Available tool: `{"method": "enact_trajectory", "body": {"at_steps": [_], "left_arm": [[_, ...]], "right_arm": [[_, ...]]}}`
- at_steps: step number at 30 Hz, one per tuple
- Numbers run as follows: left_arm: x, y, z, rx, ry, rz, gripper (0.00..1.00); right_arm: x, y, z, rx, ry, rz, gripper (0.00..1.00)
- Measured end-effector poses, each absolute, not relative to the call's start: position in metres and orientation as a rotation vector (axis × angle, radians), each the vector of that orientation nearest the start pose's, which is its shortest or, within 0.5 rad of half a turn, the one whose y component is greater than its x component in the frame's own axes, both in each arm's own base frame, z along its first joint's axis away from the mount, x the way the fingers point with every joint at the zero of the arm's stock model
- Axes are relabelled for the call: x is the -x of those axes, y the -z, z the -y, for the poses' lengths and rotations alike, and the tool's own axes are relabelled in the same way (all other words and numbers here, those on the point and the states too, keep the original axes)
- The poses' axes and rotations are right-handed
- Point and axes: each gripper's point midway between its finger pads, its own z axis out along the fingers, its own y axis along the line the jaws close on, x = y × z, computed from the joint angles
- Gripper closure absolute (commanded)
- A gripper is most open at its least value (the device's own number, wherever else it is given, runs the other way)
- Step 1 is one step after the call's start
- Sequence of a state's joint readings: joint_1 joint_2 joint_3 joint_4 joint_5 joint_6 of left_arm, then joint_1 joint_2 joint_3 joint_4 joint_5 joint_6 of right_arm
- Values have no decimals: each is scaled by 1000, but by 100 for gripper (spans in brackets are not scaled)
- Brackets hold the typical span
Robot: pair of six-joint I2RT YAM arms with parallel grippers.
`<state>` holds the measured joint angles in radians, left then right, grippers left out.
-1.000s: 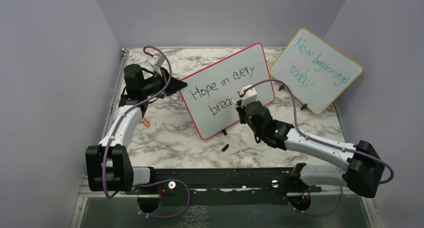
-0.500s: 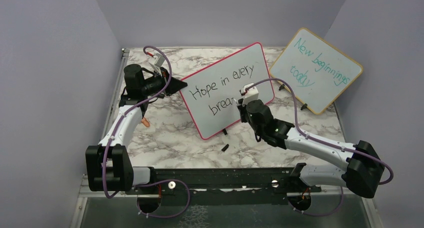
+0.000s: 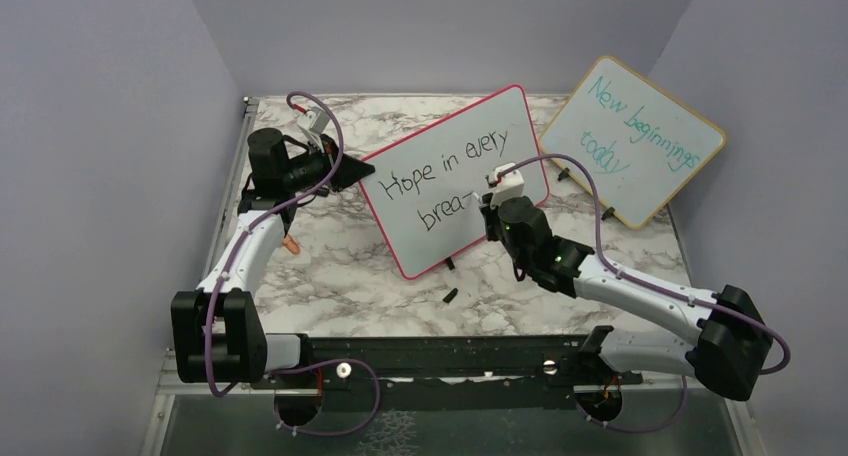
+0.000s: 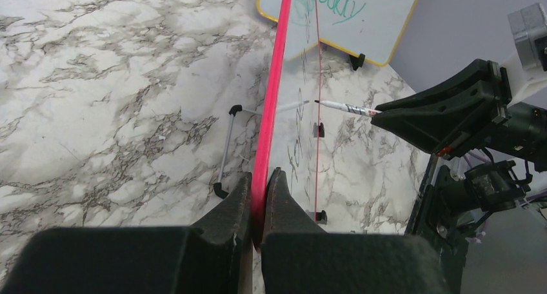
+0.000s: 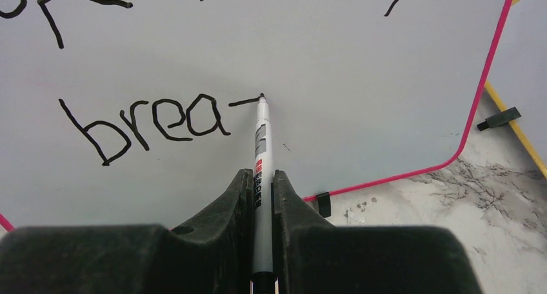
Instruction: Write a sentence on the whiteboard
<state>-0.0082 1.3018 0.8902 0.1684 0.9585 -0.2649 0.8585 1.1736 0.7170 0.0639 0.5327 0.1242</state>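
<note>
Now the whiteboard [image 3: 505, 116] stands tilted on the marble table [image 3: 340, 266], w/ the left gripper [image 4: 259, 181] clamped on its pink edge. The right gripper [image 5: 261, 181] is closed on a marker [image 5: 261, 129], tip touching the board at the end of a short dash. The sentence [image 3: 440, 176] reads "Hope in every brea-", black, two lines. A 2nd board [image 3: 632, 141] w/ teal writing stands just beside, to the right.

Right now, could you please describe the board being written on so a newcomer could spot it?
On the marble table, two boards stand. It is the larger, central whiteboard, with the marker tip on it. Its pink-red frame and black writing set it apart from the yellow-framed, teal-lettered board beside it.
</note>
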Motion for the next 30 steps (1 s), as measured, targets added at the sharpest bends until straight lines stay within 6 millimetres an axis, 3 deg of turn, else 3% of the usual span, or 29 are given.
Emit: {"method": "enact_trajectory", "body": {"at_steps": [8, 30], "left_arm": [[-348, -246, 153, -467, 1054, -1770, 100], [-348, -246, 153, -467, 1054, -1770, 100]], "right_arm": [[-295, -192, -217, 361, -181, -1843, 99], [-297, -180, -226, 396, -191, -1865, 99]]}}
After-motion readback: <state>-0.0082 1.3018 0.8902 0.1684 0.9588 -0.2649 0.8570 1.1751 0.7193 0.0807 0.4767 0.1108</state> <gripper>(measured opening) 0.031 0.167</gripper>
